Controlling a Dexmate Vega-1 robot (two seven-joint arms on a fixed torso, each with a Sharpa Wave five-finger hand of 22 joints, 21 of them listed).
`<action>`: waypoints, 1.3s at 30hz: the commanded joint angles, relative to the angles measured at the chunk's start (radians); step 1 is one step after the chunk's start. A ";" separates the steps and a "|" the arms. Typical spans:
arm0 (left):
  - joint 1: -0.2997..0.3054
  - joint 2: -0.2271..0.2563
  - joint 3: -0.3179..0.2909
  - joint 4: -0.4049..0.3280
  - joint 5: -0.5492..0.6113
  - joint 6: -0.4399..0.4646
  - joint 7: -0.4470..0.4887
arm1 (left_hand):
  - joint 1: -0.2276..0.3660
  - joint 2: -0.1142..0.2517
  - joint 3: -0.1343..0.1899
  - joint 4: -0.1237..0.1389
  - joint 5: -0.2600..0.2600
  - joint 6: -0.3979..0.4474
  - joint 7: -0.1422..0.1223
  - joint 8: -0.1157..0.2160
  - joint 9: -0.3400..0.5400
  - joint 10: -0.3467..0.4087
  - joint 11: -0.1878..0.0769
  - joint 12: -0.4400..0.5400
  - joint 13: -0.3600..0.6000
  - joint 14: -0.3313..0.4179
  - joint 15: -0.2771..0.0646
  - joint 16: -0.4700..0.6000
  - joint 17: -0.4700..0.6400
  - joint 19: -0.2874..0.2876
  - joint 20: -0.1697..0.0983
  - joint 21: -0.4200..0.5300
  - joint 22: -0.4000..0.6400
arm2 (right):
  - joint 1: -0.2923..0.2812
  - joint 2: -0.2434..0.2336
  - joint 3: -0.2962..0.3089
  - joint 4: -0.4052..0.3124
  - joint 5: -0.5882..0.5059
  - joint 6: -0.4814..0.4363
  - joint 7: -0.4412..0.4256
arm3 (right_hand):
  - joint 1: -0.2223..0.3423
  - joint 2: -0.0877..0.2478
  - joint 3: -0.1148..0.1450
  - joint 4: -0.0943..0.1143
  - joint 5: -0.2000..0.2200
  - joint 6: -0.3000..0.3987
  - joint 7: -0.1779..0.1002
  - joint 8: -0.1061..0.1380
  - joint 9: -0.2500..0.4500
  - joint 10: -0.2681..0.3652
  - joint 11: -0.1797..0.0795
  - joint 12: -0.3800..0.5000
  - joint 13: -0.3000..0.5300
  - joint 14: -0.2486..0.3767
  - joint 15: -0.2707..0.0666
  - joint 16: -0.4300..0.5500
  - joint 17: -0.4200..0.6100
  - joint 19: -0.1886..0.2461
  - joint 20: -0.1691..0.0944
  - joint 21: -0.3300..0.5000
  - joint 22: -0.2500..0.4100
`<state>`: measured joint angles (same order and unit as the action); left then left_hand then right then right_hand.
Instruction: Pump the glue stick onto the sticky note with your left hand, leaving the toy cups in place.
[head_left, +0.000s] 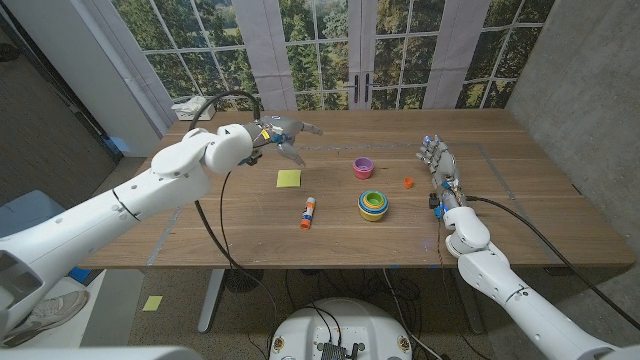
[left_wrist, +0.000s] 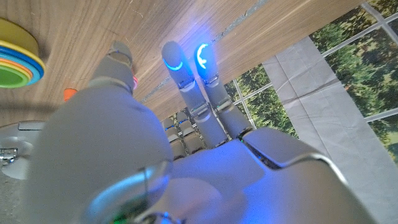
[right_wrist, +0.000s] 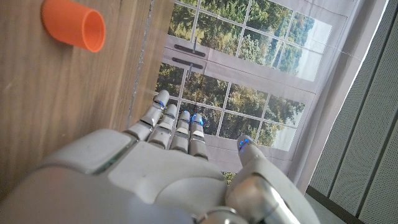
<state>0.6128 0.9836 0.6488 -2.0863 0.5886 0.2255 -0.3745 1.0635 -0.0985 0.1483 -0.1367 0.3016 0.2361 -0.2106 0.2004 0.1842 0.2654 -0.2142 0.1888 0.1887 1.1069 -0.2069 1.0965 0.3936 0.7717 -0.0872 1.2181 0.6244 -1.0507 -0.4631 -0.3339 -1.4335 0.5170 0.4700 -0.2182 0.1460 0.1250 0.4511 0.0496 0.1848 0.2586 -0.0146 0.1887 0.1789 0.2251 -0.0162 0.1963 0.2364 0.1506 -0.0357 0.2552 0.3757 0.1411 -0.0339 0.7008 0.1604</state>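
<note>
Although my left hand (head_left: 283, 133) is raised over the far left of the worktop (head_left: 520, 190), it holds nothing; its fingers are spread apart. The glue stick (head_left: 307, 212) lies on its side near the middle of the worktop, orange cap towards the near edge, well apart from that hand. The yellow sticky note (head_left: 288, 179) lies flat just beyond it, between the stick and my left hand.

I judge the stick light, rigid and smooth-walled, so it is likely to roll or slip under a loose hold. The white barrel, clear of the cap, is the place to grip it, with fingers across its width. The note is thin paper and may shift when pressed.

To the right, the stacked toy cups (head_left: 373, 204), the pink cup (head_left: 362, 168) and the small orange cup (head_left: 408, 182) stand apart from the stick, leaving open room on its left side for my approach. My right hand (head_left: 440, 165) stands at the right, fingers extended and empty, beside the orange cup.
</note>
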 joint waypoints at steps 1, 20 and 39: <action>-0.067 -0.016 0.013 0.044 0.020 -0.184 -0.160 | 0.023 0.002 -0.029 0.009 0.030 0.014 0.003 -0.004 0.002 -0.001 -0.003 0.001 0.002 -0.012 -0.016 0.018 0.008 -0.015 -0.119 0.024 -0.003 | -0.029 0.013 0.005 -0.021 -0.024 0.015 -0.041 | -0.013 -0.003 -0.005 -0.001 -0.001 0.001 0.000 0.002 0.004 0.005 0.006 0.005 0.002 0.009 0.002 0.005 0.001 0.007 0.000 -0.007 0.004; -0.131 -0.040 0.018 0.057 0.018 -0.358 -0.348 | 0.087 0.026 -0.157 0.035 0.095 0.128 0.000 0.004 0.005 0.042 -0.003 0.005 0.002 -0.023 -0.014 0.066 -0.025 -0.038 -0.121 0.114 -0.076 | -0.043 0.042 0.004 -0.037 -0.068 0.028 -0.096 | -0.022 -0.009 -0.010 -0.001 0.000 0.000 0.002 0.002 0.004 0.009 0.009 0.007 -0.003 0.015 0.007 0.005 -0.005 0.015 0.003 -0.018 0.004; -0.155 -0.035 0.024 0.041 0.029 -0.551 -0.454 | 0.127 0.048 -0.204 0.043 0.086 0.206 0.002 0.012 0.005 0.101 -0.004 0.003 0.001 -0.027 -0.015 0.110 -0.043 -0.062 -0.119 0.188 -0.129 | -0.053 0.072 0.004 -0.022 -0.091 0.076 -0.117 | -0.030 -0.011 -0.015 -0.002 0.000 0.001 0.004 0.003 0.004 0.014 0.012 0.009 -0.007 0.021 0.008 0.007 -0.008 0.019 0.004 -0.030 0.004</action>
<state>0.4711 0.9441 0.6692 -2.0421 0.6032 -0.2048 -0.7849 1.1756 -0.0537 -0.0480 -0.0917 0.3946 0.4277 -0.2084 0.2080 0.1838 0.3554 -0.2179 0.1889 0.1884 1.0787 -0.1894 1.1958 0.3478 0.7126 -0.0682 1.3964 0.4999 -1.0937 -0.4077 -0.3297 -1.4618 0.4380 0.5245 -0.3193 0.1171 0.1120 0.4389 0.0483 0.1855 0.2587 -0.0146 0.1887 0.1789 0.2323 -0.0088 0.2003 0.2275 0.1574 -0.0286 0.2552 0.3663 0.1572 -0.0285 0.6729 0.1604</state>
